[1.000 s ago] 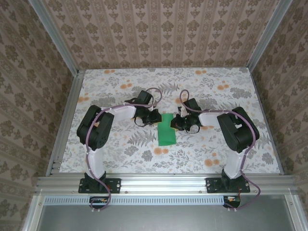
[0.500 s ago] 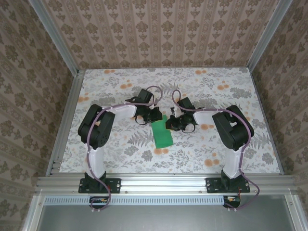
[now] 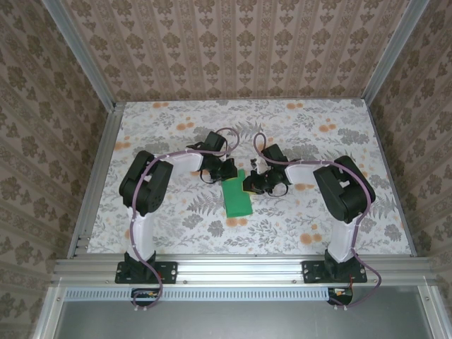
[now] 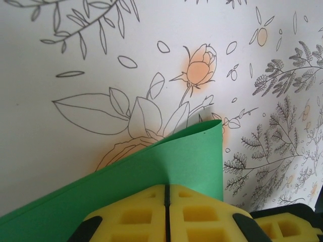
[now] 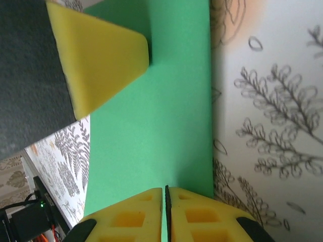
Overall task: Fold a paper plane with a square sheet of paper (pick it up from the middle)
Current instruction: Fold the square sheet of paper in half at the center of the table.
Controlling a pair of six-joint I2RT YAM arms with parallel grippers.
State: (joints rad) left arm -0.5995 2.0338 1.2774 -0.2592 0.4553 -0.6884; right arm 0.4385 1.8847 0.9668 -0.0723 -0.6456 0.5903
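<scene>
We are risking skewing the bright green folded paper plane (image 3: 237, 199) between our closed left fingers (image 4: 132, 218) and right fingers (image 5: 198, 218) by pushing unevenly.

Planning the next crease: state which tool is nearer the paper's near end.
Right, slightly. Right tool rests on the paper's far right edge; left tool sits at its far left corner, farther back.
</scene>
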